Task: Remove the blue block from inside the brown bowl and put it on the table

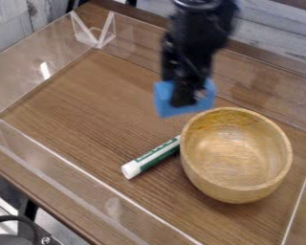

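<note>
My gripper hangs above the table, just left of the brown bowl, and is shut on the blue block. The block is lifted clear of the bowl and of the tabletop, and it looks blurred from motion. The black fingers cover its middle. The round light-brown wooden bowl sits at the right front with nothing visible inside it.
A white-and-green marker lies on the table just left of the bowl, below the held block. Clear acrylic walls edge the tabletop at the left, back and front.
</note>
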`<state>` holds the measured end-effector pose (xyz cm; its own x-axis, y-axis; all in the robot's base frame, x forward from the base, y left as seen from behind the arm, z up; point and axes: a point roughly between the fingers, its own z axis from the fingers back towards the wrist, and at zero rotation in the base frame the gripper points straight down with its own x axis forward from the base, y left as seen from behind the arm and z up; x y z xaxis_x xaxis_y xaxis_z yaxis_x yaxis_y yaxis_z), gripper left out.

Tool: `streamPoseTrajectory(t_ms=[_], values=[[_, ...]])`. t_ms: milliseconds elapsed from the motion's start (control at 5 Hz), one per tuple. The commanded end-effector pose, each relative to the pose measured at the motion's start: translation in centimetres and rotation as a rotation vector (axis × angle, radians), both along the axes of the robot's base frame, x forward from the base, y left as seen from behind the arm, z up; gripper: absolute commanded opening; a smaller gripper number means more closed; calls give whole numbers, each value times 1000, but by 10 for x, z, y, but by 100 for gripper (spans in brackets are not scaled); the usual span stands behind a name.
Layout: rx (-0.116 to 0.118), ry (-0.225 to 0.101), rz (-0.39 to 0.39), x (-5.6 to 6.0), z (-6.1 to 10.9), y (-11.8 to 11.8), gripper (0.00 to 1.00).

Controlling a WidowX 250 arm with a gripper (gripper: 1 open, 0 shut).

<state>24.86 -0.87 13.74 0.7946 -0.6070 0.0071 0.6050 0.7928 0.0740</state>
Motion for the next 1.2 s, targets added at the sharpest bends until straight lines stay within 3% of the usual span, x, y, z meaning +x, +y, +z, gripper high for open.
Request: streamPoseTrajectory(t_ms=[0, 400, 1000], values=[[2, -64, 33, -6, 9, 25, 0], [7, -89, 113, -20, -4, 48, 0], [17, -102, 194, -24, -29, 64, 0]])
